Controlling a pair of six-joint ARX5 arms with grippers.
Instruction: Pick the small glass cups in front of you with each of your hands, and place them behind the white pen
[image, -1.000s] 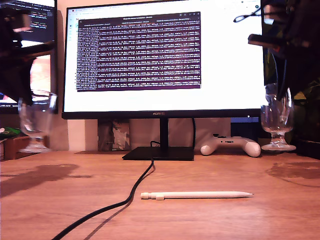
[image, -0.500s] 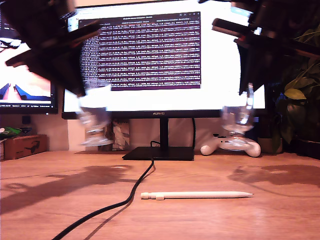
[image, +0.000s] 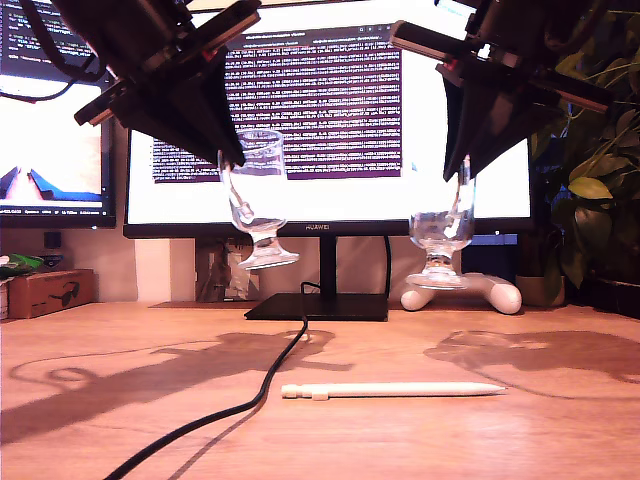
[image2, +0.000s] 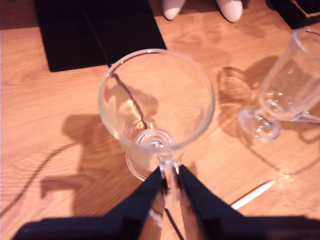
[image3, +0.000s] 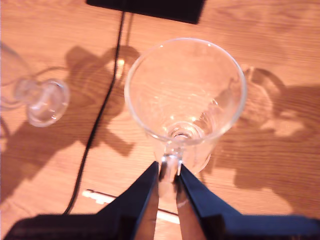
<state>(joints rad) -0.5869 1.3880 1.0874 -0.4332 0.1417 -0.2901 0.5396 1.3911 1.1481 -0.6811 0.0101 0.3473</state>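
Brown wooden desk (image: 520, 440), big black-framed monitor (image: 320, 110) at the back. My first gripper (image2: 170, 172) is clamped on the handle of the first clear glass footed mug (image: 258, 195), which is off the desk, at 11 o'clock from the slim white pen (image: 395, 390) in the exterior view. My second gripper (image3: 169, 167) is pinching the handle of the second clear glass footed mug (image: 440, 228), also airborne, at 1 o'clock from the pen. The pen lies flat on the desk.
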